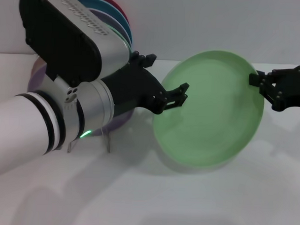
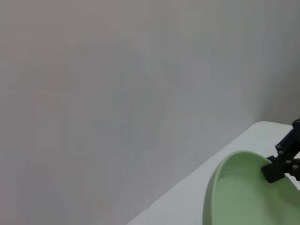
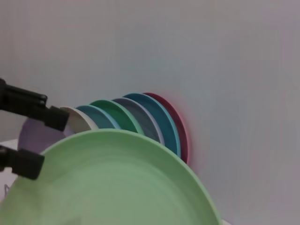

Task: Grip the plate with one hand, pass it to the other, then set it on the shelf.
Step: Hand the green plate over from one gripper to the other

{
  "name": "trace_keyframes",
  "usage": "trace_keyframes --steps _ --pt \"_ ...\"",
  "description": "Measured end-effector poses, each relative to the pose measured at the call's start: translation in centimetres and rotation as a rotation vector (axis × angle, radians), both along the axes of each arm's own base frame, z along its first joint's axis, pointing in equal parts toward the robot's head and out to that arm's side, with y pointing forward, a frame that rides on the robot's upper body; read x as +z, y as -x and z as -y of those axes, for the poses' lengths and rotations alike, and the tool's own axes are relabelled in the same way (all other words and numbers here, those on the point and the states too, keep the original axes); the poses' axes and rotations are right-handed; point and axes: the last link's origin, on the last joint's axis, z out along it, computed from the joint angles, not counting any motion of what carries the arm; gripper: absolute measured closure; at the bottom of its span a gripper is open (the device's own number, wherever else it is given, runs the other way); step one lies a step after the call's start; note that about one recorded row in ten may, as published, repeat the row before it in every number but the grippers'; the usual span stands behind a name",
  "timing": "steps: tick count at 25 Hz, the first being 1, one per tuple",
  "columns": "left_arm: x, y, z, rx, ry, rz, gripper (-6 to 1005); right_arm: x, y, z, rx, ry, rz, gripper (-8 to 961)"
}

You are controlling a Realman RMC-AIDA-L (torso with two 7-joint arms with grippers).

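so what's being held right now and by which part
The round pale mint-green plate, pinched at the rim edge by the right hand.

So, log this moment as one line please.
phase: handover | round pale mint-green plate: airborne, tilted | left gripper: open by near rim | right gripper: on opposite rim | metal wire shelf: behind left arm

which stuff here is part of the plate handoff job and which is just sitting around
In the job: plate, left gripper and right gripper at opposite rim edges, shelf.
Just there: racked plates, lavender plate, table.
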Motion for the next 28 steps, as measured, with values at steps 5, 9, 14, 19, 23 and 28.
trace_keyframes --steps 5,9,14,19,23,28 --pt "-0.4 0.2 -0.2 0.002 0.015 -0.018 193 -0.1 0.2 0.1 0.009 0.010 -0.001 932" --pt "-0.6 0.4 -0.5 0.010 0.022 -0.028 194 -0.1 0.3 0.1 0.015 0.012 -0.003 931" --pt "-0.5 0.7 -0.7 0.021 0.017 -0.027 195 -0.1 0.5 0.2 0.022 0.018 -0.008 930" --pt "-0.4 0.9 -1.1 0.033 0.019 -0.030 196 -0.1 0.7 0.2 0.030 0.023 -0.018 929" --pt "-0.2 1.0 -1.2 0.040 0.024 -0.041 197 -0.1 0.9 0.4 0.040 0.034 -0.028 929" --pt "-0.1 1.1 -1.1 0.019 0.016 -0.060 422 -0.2 0.9 0.4 0.043 0.038 -0.029 928"
